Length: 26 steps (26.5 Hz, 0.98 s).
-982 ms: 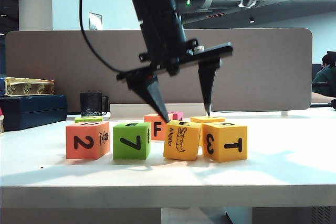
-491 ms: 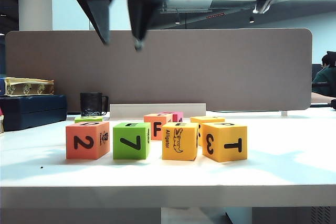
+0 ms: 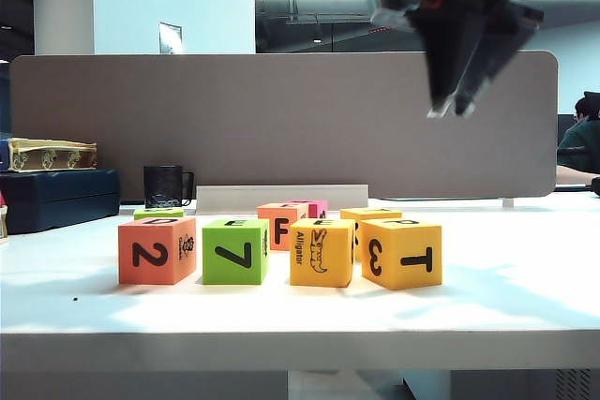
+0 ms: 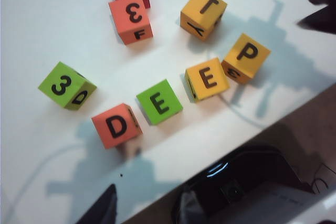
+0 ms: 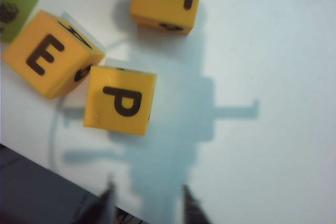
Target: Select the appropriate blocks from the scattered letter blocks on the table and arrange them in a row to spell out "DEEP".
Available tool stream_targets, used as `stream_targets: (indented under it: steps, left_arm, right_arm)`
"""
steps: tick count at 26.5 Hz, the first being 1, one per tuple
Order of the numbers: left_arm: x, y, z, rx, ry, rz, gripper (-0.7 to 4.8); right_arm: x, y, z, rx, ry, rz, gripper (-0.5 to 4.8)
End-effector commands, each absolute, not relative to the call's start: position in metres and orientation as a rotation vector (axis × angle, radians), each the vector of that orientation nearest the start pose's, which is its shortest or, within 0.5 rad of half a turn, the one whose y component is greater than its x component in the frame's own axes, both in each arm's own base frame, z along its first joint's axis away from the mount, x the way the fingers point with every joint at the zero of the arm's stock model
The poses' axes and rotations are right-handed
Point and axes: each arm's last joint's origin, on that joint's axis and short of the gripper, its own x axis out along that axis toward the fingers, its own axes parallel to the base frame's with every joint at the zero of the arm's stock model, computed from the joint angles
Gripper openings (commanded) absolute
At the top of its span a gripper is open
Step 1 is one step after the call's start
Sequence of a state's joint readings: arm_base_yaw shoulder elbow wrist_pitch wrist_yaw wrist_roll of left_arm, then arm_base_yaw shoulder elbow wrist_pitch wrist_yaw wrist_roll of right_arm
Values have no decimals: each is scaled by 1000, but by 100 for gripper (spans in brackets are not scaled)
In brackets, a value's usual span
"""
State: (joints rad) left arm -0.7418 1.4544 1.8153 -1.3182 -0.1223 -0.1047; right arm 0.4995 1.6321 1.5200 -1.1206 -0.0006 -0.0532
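Along the front of the table (image 3: pixel 525 316) the four chosen blocks stand in a row: salmon D (image 4: pixel 116 126), green E (image 4: pixel 159 102), yellow E (image 4: pixel 208 78) and yellow P (image 4: pixel 245 53), reading DEEP from above (a slightly curved line, with small gaps). Spare blocks sit behind them. High over the table's right side, the right hand (image 3: pixel 450 108) hangs with fingers slightly parted, holding nothing. The left hand (image 4: pixel 144 205) is raised, parted and empty. The spelling looks finished.
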Motion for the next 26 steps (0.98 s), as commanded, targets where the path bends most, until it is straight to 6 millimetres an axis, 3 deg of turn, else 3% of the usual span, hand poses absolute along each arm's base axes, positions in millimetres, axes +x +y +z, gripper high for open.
stream_targets:
  steps: [1, 7, 10, 16, 17, 19, 26]
  left_arm:
    - [176, -158, 439, 294, 894, -545, 115]
    - [168, -151, 443, 275, 894, -582, 115]
    - [167, -150, 442, 300, 905, -589, 115]
    - [166, -150, 442, 307, 908, -591, 115]
    - [166, -150, 442, 307, 908, -591, 115]
    - [166, -150, 442, 307, 908, -591, 115]
    - [167, -150, 442, 306, 907, -591, 115]
  right_arm:
    - [284, 158, 298, -318, 1246, 534, 257]
    - [294, 168, 275, -296, 1336, 575, 288]
    - [298, 170, 262, -306, 1394, 566, 347]
    - [307, 176, 240, -295, 1461, 585, 359]
    - [308, 178, 234, -283, 1483, 599, 416]
    - [310, 179, 228, -284, 1499, 599, 479]
    - [318, 185, 223, -277, 1438, 612, 479]
